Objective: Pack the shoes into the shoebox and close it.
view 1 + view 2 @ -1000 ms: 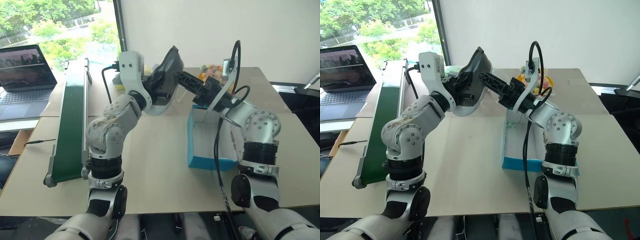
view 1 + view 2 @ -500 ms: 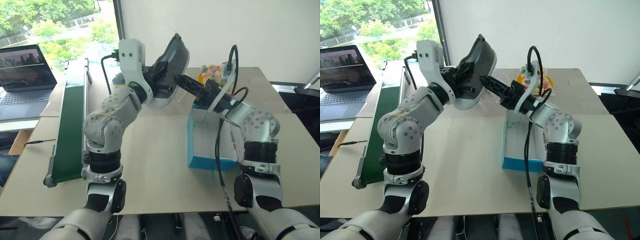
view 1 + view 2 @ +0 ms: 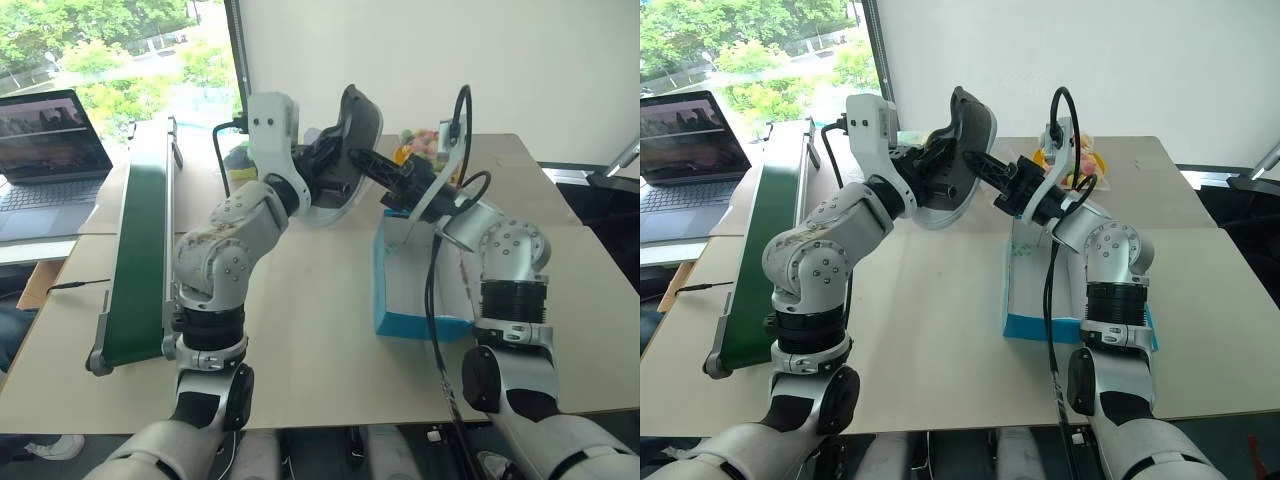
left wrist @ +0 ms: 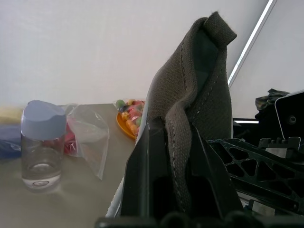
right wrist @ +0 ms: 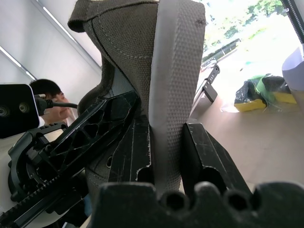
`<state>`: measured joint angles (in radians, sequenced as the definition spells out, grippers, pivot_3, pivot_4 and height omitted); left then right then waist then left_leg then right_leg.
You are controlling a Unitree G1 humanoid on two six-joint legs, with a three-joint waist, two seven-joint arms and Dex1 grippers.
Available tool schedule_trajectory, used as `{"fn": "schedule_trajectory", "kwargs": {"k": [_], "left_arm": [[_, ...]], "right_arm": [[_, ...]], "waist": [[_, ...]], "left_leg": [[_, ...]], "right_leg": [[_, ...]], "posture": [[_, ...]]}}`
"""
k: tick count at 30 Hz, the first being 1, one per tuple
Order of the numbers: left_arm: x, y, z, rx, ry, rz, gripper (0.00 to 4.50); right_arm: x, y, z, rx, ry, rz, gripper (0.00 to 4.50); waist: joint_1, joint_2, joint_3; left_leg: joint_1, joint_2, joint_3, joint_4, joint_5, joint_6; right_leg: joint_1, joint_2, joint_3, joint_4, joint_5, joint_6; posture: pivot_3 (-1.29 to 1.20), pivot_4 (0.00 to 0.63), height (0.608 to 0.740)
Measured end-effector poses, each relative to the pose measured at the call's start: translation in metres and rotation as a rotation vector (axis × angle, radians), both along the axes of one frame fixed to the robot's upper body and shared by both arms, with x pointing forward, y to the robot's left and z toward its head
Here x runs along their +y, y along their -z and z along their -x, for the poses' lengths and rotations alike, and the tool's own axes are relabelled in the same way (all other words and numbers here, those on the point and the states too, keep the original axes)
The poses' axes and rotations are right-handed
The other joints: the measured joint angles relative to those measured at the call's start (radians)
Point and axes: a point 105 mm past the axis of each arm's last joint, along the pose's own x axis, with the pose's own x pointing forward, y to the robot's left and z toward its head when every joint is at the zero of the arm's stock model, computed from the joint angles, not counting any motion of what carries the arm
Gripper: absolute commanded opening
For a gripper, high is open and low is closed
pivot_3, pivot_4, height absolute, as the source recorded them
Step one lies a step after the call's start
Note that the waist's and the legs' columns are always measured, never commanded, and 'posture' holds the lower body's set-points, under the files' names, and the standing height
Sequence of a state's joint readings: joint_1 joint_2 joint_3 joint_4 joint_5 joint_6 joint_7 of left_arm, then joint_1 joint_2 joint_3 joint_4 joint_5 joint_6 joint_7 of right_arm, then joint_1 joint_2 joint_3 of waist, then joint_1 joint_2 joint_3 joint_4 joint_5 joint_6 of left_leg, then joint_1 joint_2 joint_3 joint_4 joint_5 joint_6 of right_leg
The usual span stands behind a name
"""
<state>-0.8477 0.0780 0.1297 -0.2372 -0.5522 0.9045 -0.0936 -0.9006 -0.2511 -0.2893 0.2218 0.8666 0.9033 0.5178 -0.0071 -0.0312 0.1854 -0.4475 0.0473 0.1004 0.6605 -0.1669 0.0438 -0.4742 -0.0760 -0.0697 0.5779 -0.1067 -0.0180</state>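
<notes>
we seem to be in an office or robot test room: a plain beige bench (image 3: 300, 330) carrying a green conveyor belt (image 3: 140, 255), an open laptop (image 3: 50, 160) on a side desk, white walls, and a big window (image 3: 110, 50) facing trees.

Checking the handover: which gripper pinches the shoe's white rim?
The right gripper: it straddles the shoe's white rim, while the left gripper clamps grey fabric.
</notes>
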Motion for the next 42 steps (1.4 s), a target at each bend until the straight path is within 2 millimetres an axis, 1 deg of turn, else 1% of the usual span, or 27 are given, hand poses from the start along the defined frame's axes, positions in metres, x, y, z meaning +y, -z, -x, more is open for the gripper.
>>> {"fn": "schedule_trajectory", "kwargs": {"k": [1, 2, 3, 4, 5, 8, 10, 12, 13, 15, 16, 18, 21, 23, 24, 26, 30, 34, 36, 39, 42], "left_arm": [[0.003, 0.000, 0.000, 0.002, 0.004, -0.001, 1.79], [0.005, 0.001, 0.001, 0.009, 0.020, -0.017, 2.31], [0.006, 0.001, 0.001, 0.012, 0.026, -0.026, 2.50], [0.010, 0.003, 0.002, 0.019, 0.041, -0.054, 2.80], [0.012, 0.004, 0.002, 0.023, 0.050, -0.078, 2.90], [0.027, 0.006, 0.006, 0.016, 0.087, -0.194, 2.90], [0.033, 0.007, 0.012, -0.001, 0.123, -0.271, 2.90], [0.037, 0.015, 0.019, -0.004, 0.170, -0.361, 2.90], [0.038, 0.024, 0.024, 0.001, 0.212, -0.424, 2.90], [0.040, 0.044, 0.033, 0.029, 0.286, -0.518, 2.90], [0.039, 0.051, 0.036, 0.038, 0.315, -0.548, 2.90], [0.034, 0.058, 0.041, 0.031, 0.378, -0.578, 2.90], [0.024, 0.057, 0.047, -0.002, 0.458, -0.589, 2.90], [0.022, 0.056, 0.048, -0.022, 0.483, -0.607, 2.90], [0.023, 0.056, 0.046, -0.032, 0.482, -0.623, 2.90], [0.026, 0.059, 0.042, -0.034, 0.479, -0.643, 2.90], [0.026, 0.059, 0.037, -0.045, 0.478, -0.656, 2.90], [0.023, 0.055, 0.038, -0.068, 0.486, -0.657, 2.90], [0.023, 0.056, 0.038, -0.069, 0.490, -0.659, 2.90], [0.022, 0.057, 0.041, -0.069, 0.508, -0.664, 2.90], [0.023, 0.058, 0.044, -0.070, 0.518, -0.674, 2.90]], "right_arm": [[0.000, 0.000, 0.000, 0.000, 0.000, 0.000, 0.33], [0.000, 0.000, 0.000, -0.001, 0.001, 0.000, 0.32], [0.000, 0.000, 0.000, -0.001, 0.002, 0.000, 0.31], [-0.001, 0.000, -0.001, -0.004, 0.008, 0.002, 0.31], [-0.003, -0.001, -0.001, -0.006, 0.013, 0.005, 0.31], [-0.014, -0.001, -0.004, -0.010, 0.062, 0.044, 0.31], [-0.022, -0.004, -0.005, -0.017, 0.095, 0.070, 0.31], [-0.031, -0.011, -0.006, -0.028, 0.137, 0.118, 0.31], [-0.039, -0.013, -0.007, -0.030, 0.187, 0.208, 0.31], [-0.063, -0.016, -0.009, -0.022, 0.315, 0.416, 0.31], [-0.073, -0.016, -0.009, -0.019, 0.369, 0.490, 0.31], [-0.082, -0.013, -0.008, -0.003, 0.411, 0.578, 0.31], [-0.085, -0.001, -0.006, 0.021, 0.422, 0.705, 0.31], [-0.096, 0.006, -0.006, 0.047, 0.462, 0.795, 0.31], [-0.105, 0.011, -0.006, 0.075, 0.498, 0.855, 0.31], [-0.117, 0.021, -0.005, 0.131, 0.532, 0.919, 0.31], [-0.125, 0.046, -0.006, 0.221, 0.513, 0.943, 0.31], [-0.129, 0.082, -0.007, 0.344, 0.491, 0.938, 0.31], [-0.130, 0.096, -0.006, 0.385, 0.481, 0.940, 0.31], [-0.131, 0.106, -0.006, 0.405, 0.481, 0.947, 0.31], [-0.134, 0.110, -0.007, 0.405, 0.496, 0.958, 0.31]], "waist": [[-0.001, 0.000, 0.000], [-0.003, 0.000, 0.000], [-0.004, 0.000, 0.000], [-0.005, 0.000, 0.000], [-0.005, 0.000, 0.000], [-0.006, 0.000, 0.000], [-0.006, 0.001, 0.000], [-0.006, 0.001, 0.001], [-0.006, 0.002, 0.001], [-0.001, 0.002, 0.001], [0.002, 0.002, 0.001], [0.003, 0.002, 0.001], [0.002, 0.002, 0.001], [0.003, 0.002, 0.001], [0.003, 0.002, 0.001], [0.001, 0.002, 0.001], [-0.002, 0.002, 0.001], [-0.002, 0.002, 0.001], [-0.002, 0.002, 0.001], [-0.004, 0.002, 0.001], [-0.004, 0.002, 0.001]], "left_leg": [[0.000, 0.000, 0.000, 0.000, 0.000, 0.000], [0.000, 0.000, 0.000, 0.000, 0.000, 0.000], [0.000, 0.000, 0.000, 0.000, 0.000, 0.000], [0.000, 0.000, 0.000, 0.000, 0.000, 0.000], [0.000, 0.000, 0.000, 0.000, 0.000, 0.000], [0.000, 0.000, 0.000, 0.000, -0.001, -0.001], [0.000, 0.000, 0.000, 0.000, -0.004, -0.006], [0.000, 0.000, 0.001, 0.000, -0.004, -0.006], [0.000, 0.000, 0.001, 0.000, -0.004, -0.006], [0.000, 0.000, 0.001, -0.001, -0.004, -0.007], [0.000, 0.000, 0.001, -0.001, -0.004, -0.007], [0.000, 0.000, 0.002, -0.001, -0.004, -0.007], [0.000, 0.000, 0.002, -0.001, -0.004, -0.007], [0.000, 0.000, 0.002, -0.001, -0.004, -0.007], [0.000, -0.001, 0.002, -0.001, -0.004, -0.007], [0.000, -0.001, 0.002, -0.001, -0.004, -0.007], [0.000, -0.001, 0.002, -0.001, -0.004, -0.006], [0.000, -0.001, 0.002, -0.001, -0.003, -0.005], [0.000, -0.001, 0.002, -0.001, -0.003, -0.004], [0.000, -0.001, 0.002, -0.001, -0.002, -0.004], [0.000, -0.001, 0.002, 0.000, -0.003, -0.004]], "right_leg": [[0.000, 0.000, 0.000, 0.000, 0.000, 0.000], [0.000, 0.000, 0.000, 0.000, 0.000, 0.000], [0.000, 0.000, 0.000, 0.000, 0.000, 0.000], [0.000, 0.000, 0.000, 0.000, 0.000, 0.000], [0.000, 0.000, 0.000, 0.000, 0.000, 0.000], [0.000, 0.000, 0.000, 0.000, 0.000, 0.000], [0.000, 0.000, 0.000, 0.000, 0.000, 0.000], [0.000, -0.001, 0.001, 0.000, -0.001, -0.001], [-0.001, -0.001, 0.001, 0.000, -0.003, -0.005], [-0.002, -0.002, 0.001, -0.001, -0.005, -0.008], [-0.002, -0.002, 0.001, -0.001, -0.005, -0.008], [-0.002, -0.002, 0.001, -0.002, -0.005, -0.008], [-0.002, -0.001, 0.002, -0.001, -0.005, -0.008], [-0.002, -0.001, 0.002, -0.001, -0.005, -0.008], [-0.002, -0.001, 0.002, -0.001, -0.005, -0.008], [-0.002, -0.001, 0.002, -0.001, -0.005, -0.008], [-0.002, -0.001, 0.002, -0.001, -0.005, -0.008], [-0.001, -0.001, 0.002, -0.001, -0.005, -0.007], [-0.001, -0.001, 0.003, -0.001, -0.005, -0.007], [-0.001, -0.001, 0.003, 0.000, -0.005, -0.007], [-0.001, -0.001, 0.003, 0.000, -0.005, -0.007]], "posture": [[0.00, 0.150, 0.738], [0.00, 0.150, 0.738], [0.00, 0.150, 0.738], [0.00, 0.150, 0.738], [0.00, 0.150, 0.738], [0.00, 0.150, 0.738], [0.00, 0.150, 0.738], [0.00, 0.150, 0.738], [0.00, 0.150, 0.738], [0.00, 0.150, 0.738], [0.00, 0.150, 0.738], [0.00, 0.150, 0.738], [0.00, 0.150, 0.738], [0.00, 0.150, 0.738], [0.00, 0.150, 0.738], [0.00, 0.150, 0.738], [0.00, 0.150, 0.738], [0.00, 0.150, 0.738], [0.00, 0.150, 0.738], [0.00, 0.150, 0.738], [0.00, 0.150, 0.738]]}}
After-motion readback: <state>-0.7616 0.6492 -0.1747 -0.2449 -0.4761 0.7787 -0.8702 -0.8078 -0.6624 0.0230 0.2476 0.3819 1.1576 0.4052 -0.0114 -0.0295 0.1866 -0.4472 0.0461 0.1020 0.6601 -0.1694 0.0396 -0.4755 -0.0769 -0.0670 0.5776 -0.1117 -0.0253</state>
